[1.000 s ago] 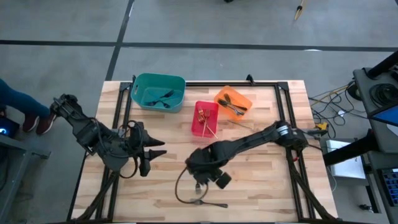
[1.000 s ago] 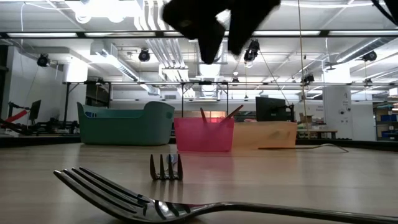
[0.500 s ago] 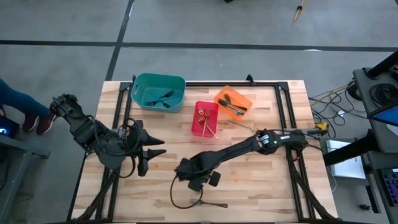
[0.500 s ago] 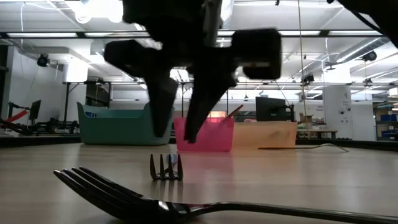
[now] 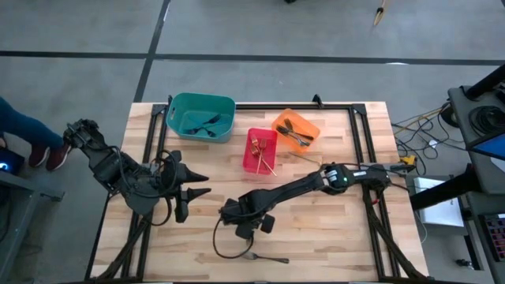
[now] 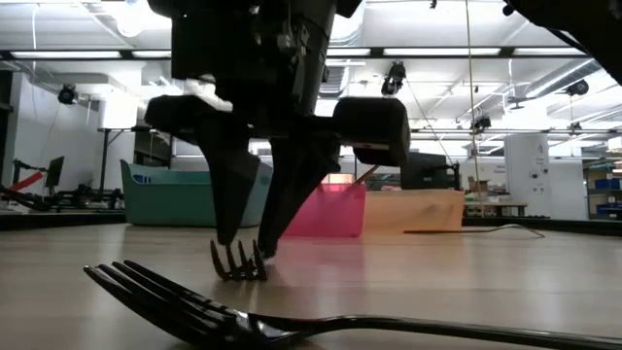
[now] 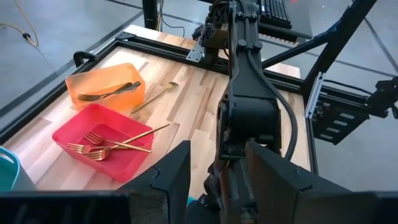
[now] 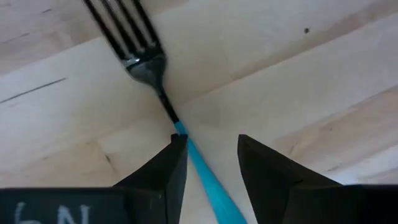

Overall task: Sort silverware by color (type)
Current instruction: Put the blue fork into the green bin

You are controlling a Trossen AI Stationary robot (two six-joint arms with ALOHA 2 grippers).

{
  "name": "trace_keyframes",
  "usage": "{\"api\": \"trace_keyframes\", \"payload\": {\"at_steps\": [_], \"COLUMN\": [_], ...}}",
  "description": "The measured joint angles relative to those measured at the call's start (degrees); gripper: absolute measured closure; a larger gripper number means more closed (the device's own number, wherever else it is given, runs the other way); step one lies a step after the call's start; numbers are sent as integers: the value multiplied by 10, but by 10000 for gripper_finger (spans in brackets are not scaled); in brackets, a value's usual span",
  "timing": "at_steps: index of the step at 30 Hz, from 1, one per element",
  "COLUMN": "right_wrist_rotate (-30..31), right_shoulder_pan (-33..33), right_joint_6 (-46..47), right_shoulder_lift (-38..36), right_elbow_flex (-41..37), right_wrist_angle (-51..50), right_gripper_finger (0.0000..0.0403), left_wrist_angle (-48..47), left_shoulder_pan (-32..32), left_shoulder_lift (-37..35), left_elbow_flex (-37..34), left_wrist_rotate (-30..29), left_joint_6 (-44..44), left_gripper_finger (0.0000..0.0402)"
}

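Three bins at the far edge of the table (image 5: 355, 229) are already loaded: dark forks in the teal bin (image 5: 201, 116), gold forks in the red bin (image 5: 260, 150), silver-looking pieces in the orange bin (image 5: 296, 128). One gold fork (image 7: 154, 96) is seen lying on the table just beside the orange bin. At least two more forks are left unsorted near the near edge: the blue-handled fork (image 8: 163, 99) and a dark fork (image 6: 321, 321) closest to the low camera. The sort is judged mostly done.

The right gripper (image 5: 241, 225) is lowered over the blue-handled fork near the middle of the near edge. Its fingers are set partly apart, one on each side of the blue handle, with a gap visible only on the right finger's side; the fork is straddled but not yet clamped, and its tines appear tilted off the wood.

The left gripper (image 5: 185, 197) is parked toward the left edge, fingers partly apart, nothing held.
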Motion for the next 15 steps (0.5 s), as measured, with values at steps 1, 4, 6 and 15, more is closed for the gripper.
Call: {"api": "trace_keyframes", "payload": {"at_steps": [1,4,6,15], "right_wrist_rotate": [-2,-22,-35,-46], "right_shoulder_pan": [-1,-6,-8,-10], "right_joint_6": [1,19,41,179], "right_shoulder_lift": [0,0,-1,-2], "right_elbow_flex": [-2,-9,-15,-23], "right_wrist_angle": [-2,-1,-1,-2], "right_gripper_finger": [277,297,320,392], "left_wrist_angle": [0,0,0,-1], "left_shoulder_pan": [0,0,0,0], "left_shoulder_lift": [0,0,0,0], "left_elbow_flex": [0,0,0,0], "left_wrist_rotate": [0,0,0,0], "left_joint_6": [2,5,5,5], "left_gripper_finger": [267,267,267,267]}}
